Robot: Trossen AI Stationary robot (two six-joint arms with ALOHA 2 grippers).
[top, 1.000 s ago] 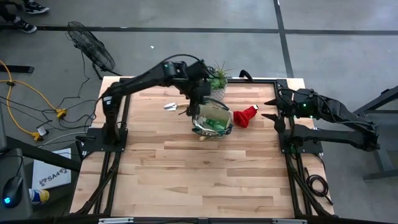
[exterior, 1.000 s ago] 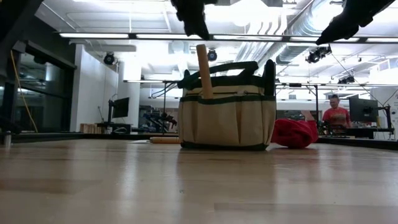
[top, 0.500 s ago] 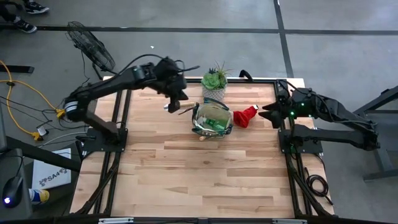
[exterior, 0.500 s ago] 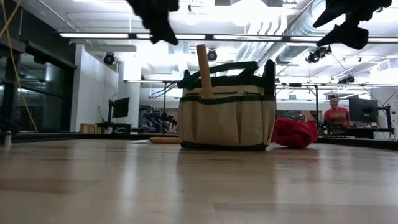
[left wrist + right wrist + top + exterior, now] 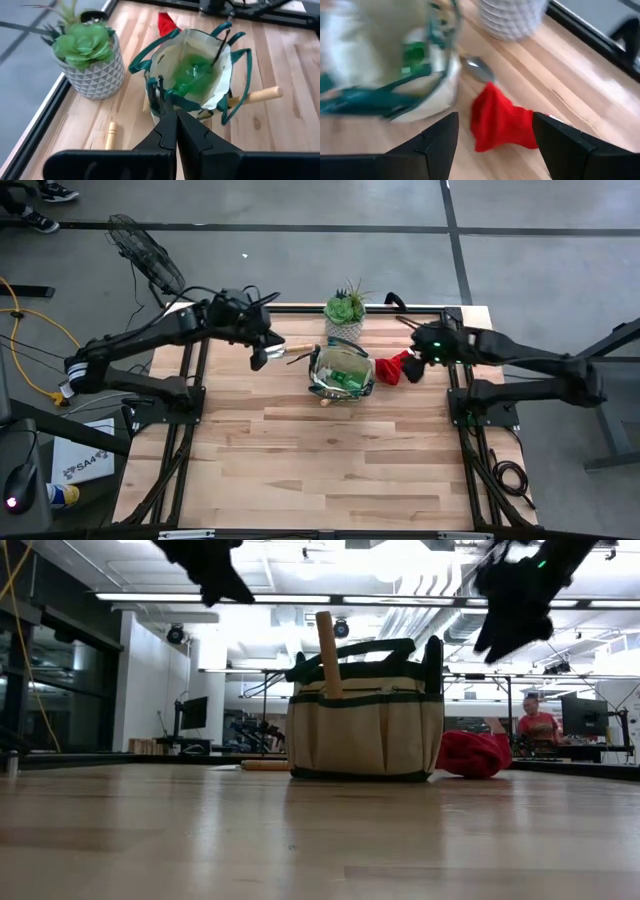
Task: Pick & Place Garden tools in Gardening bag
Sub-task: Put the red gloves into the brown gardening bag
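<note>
The gardening bag [image 5: 341,372] is seen upright near the middle of the wooden counter [image 5: 300,460] in the overhead view, its dark green loop handles raised. A green spray bottle [image 5: 192,75] is visible inside it, and a wooden tool handle [image 5: 327,653] is seen slanting up beside its wall. The red cone-shaped piece [image 5: 396,366] is shown lying on the counter just beside the bag, at 3 o'clock from it. A succulent in a white patterned pot [image 5: 345,313] is placed at 12 o'clock from the bag. The left hand [image 5: 260,358] is held above the counter at 9 o'clock from the bag, its fingers pressed together and nothing held. The right hand [image 5: 413,370] is positioned over the red piece, its fingers [image 5: 437,142] spread wide to either side of it without touching. A second wooden handle [image 5: 110,135] is seen lying on the counter to the left of the bag.
</note>
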